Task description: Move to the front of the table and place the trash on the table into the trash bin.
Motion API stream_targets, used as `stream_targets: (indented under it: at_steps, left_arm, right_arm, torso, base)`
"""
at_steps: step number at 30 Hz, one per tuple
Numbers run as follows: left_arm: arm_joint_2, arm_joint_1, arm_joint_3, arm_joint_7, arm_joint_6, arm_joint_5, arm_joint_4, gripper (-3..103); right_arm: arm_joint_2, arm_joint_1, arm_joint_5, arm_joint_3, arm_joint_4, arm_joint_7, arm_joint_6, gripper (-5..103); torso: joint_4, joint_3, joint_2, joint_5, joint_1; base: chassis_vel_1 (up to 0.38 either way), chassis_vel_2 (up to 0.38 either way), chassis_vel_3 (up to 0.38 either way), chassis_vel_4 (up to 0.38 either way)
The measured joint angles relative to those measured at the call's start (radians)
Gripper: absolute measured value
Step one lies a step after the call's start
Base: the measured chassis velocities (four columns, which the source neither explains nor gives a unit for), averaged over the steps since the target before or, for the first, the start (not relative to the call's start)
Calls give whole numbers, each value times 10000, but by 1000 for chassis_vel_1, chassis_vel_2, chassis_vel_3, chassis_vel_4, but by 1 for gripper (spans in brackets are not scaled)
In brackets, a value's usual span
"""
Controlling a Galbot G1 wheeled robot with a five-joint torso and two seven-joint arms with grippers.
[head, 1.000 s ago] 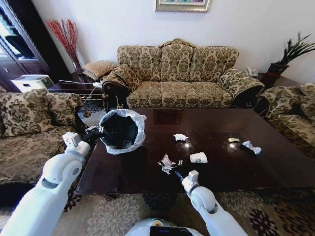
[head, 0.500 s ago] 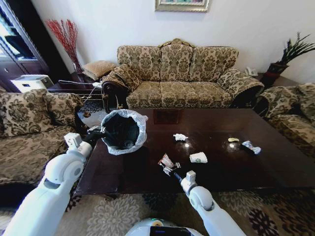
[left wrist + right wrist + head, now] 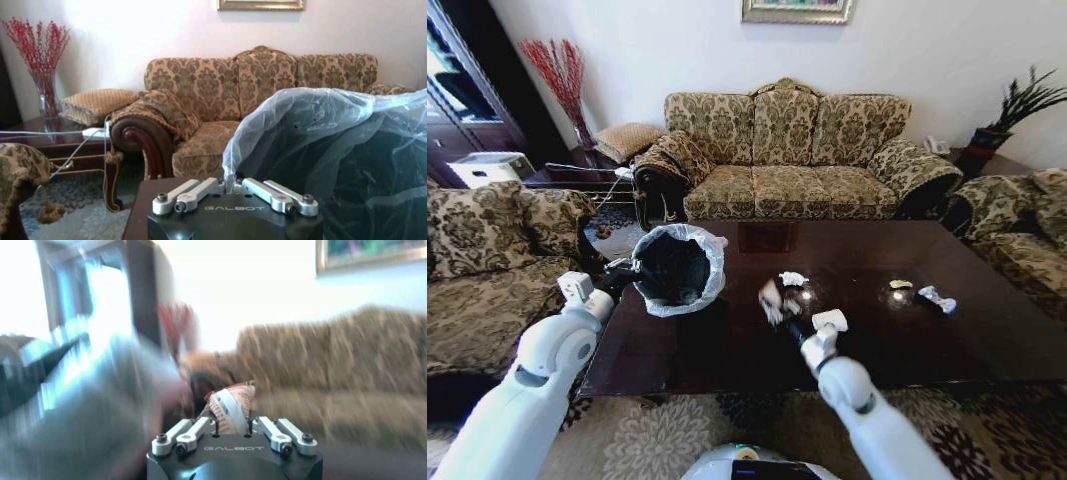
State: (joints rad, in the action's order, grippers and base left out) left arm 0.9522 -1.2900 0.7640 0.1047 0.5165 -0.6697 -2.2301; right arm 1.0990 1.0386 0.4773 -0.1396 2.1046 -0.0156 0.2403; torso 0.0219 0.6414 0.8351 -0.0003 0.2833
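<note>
My left gripper [image 3: 624, 268] is shut on the rim of the trash bin [image 3: 677, 267], a black bin with a ruffled white bag. It holds the bin tilted over the left end of the dark glossy table [image 3: 717, 345], mouth facing up and toward me. The left wrist view shows the left gripper [image 3: 233, 183] pinching the bag edge of the trash bin [image 3: 333, 150]. My right gripper [image 3: 779, 314] is shut on a crinkled wrapper [image 3: 771, 298] raised above the table's middle, to the right of the bin. In the right wrist view the wrapper [image 3: 231, 407] stands between the closed jaws of the right gripper [image 3: 232, 424]. A white tissue [image 3: 794, 279], a paper cup [image 3: 831, 320] and small scraps [image 3: 937, 298] lie on the table.
A patterned sofa [image 3: 792, 150] stands behind the table, with armchairs at the left [image 3: 477, 250] and right [image 3: 1017, 215]. A side table [image 3: 577, 180] with a vase of red twigs sits at the back left. A patterned rug [image 3: 677, 440] lies under the near edge.
The right gripper has lifted the wrapper off the table and carried it up and away from me. The left arm and the bin have barely moved.
</note>
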Motion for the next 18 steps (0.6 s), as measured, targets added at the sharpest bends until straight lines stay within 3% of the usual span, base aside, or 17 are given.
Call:
stream_targets:
  at_steps: [2,4,6,9,10,13,15,18]
  left_arm:
    - [4,-22,-39,10,27,12,-94,1]
    - [-4,-39,-40,17,31,13,-120,1]
    - [-59,-151,-29,67,57,13,-255,1]
    - [-81,-180,-10,155,101,-5,-329,1]
    - [-81,-180,-10,155,101,-5,-329,1]
    - [-184,-173,8,220,153,-101,-326,1]
    - [-218,-171,20,221,157,-122,-306,1]
    - [-258,-134,64,228,167,-183,-244,1]
  right_arm:
    - [-237,-1482,841,572,464,-327,447,16]
    - [-309,-1923,1099,777,565,-460,563,16]
    - [-650,-3893,2399,2173,831,-1121,978,16]
    - [-637,-5657,3646,4024,752,-1810,1197,16]
    - [-637,-5657,3646,4024,752,-1810,1197,16]
    - [-484,-7003,4010,6177,564,-2464,1381,14]
    - [-502,-7285,4008,6745,488,-2648,1443,14]
    - [-542,-8007,3956,8002,220,-3179,1706,27]
  torso:
    - [-3,1,-2,5,1]
    - [-3,1,-1,6,1]
    - [2,0,-1,-1,0]
    - [2,0,-1,-2,1]
    - [2,0,-1,-2,1]
    - [1,0,-1,1,1]
    - [-1,0,-1,3,0]
    - [-3,0,-1,1,0]
  base:
    - [0,0,0,0]
    - [0,0,0,0]
    - [0,0,0,0]
    - [0,0,0,0]
    - [0,0,0,0]
    - [0,0,0,0]
    - [0,0,0,0]
    - [0,0,0,0]
